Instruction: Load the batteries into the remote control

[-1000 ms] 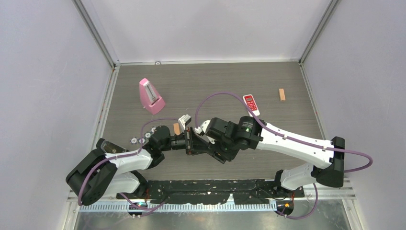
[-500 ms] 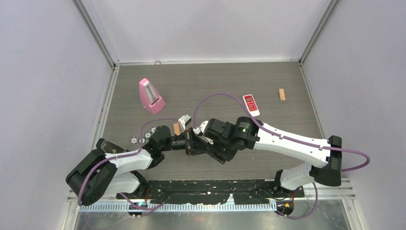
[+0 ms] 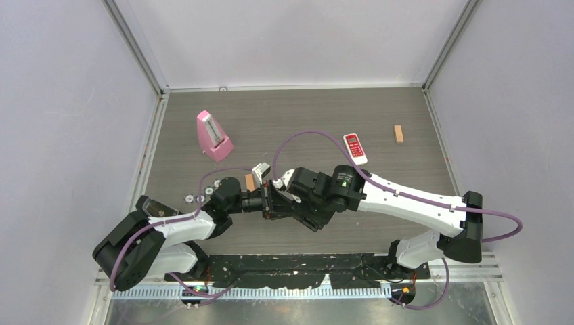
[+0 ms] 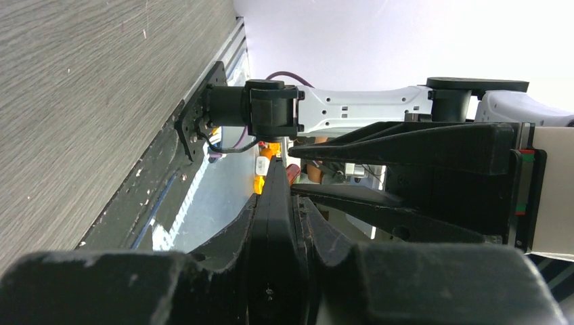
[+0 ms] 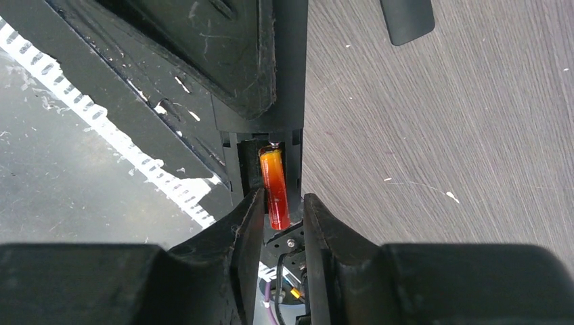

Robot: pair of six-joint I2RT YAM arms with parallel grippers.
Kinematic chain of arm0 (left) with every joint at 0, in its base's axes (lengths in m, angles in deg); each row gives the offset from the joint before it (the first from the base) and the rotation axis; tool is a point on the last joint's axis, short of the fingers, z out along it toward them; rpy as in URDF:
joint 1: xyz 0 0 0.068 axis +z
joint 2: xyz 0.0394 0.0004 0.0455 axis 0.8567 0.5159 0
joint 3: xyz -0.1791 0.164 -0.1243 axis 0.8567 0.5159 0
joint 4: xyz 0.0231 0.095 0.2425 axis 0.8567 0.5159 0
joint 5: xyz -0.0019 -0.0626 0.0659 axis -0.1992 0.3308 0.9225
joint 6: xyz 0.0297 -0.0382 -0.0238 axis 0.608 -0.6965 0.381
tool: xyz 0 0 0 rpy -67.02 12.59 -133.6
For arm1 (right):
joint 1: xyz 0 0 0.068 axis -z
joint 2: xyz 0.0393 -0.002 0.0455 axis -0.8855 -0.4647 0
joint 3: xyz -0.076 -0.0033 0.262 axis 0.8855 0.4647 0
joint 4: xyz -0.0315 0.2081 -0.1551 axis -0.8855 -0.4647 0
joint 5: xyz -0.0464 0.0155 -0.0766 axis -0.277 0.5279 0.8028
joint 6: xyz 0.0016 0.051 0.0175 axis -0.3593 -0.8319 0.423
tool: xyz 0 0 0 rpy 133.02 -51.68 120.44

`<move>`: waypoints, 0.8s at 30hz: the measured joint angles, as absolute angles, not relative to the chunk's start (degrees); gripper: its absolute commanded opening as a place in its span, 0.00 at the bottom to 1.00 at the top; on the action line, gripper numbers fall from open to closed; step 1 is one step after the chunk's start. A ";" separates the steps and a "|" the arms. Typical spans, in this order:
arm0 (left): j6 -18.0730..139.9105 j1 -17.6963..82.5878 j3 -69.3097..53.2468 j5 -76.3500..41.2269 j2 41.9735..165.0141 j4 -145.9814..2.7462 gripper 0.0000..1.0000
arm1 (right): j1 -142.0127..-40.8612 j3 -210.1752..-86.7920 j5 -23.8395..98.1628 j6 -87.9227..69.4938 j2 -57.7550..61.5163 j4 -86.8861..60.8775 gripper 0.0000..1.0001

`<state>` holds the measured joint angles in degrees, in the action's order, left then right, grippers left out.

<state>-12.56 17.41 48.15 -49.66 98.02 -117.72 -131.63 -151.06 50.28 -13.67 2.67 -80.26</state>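
The left gripper (image 4: 276, 206) is clenched on the black remote control (image 4: 275, 172), holding it flat in the air near the front of the table (image 3: 304, 115). An orange battery (image 5: 273, 181) sits in the remote's open slot. Its lower end lies between the fingers of the right gripper (image 5: 283, 198), which stand parted, a gap showing on one side. A red remote (image 3: 355, 147) lies well apart

Left hand (image 3: 262, 202) — right hand (image 3: 283, 200) — close together.
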 measured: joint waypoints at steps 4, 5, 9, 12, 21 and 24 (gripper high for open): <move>-12.56 17.41 48.17 -49.66 98.02 -117.72 0.00 | -131.63 -151.06 50.85 -13.93 2.67 -80.20 0.37; -12.56 17.41 48.15 -49.64 98.02 -117.72 0.00 | -131.63 -151.06 50.98 -14.06 2.67 -80.20 0.38; -12.56 17.41 48.17 -49.64 98.02 -117.72 0.00 | -131.63 -151.30 51.63 -15.02 2.71 -80.22 0.43; -12.58 17.41 48.15 -49.62 97.91 -117.72 0.00 | -131.63 -151.59 52.09 -16.27 3.65 -79.67 0.44; -12.75 17.41 48.17 -49.62 97.21 -117.72 0.00 | -131.63 -151.13 52.64 -19.11 10.06 -76.35 0.43; -12.80 17.41 48.15 -49.59 97.21 -117.72 0.00 | -131.63 -149.73 51.92 -19.02 10.30 -75.26 0.43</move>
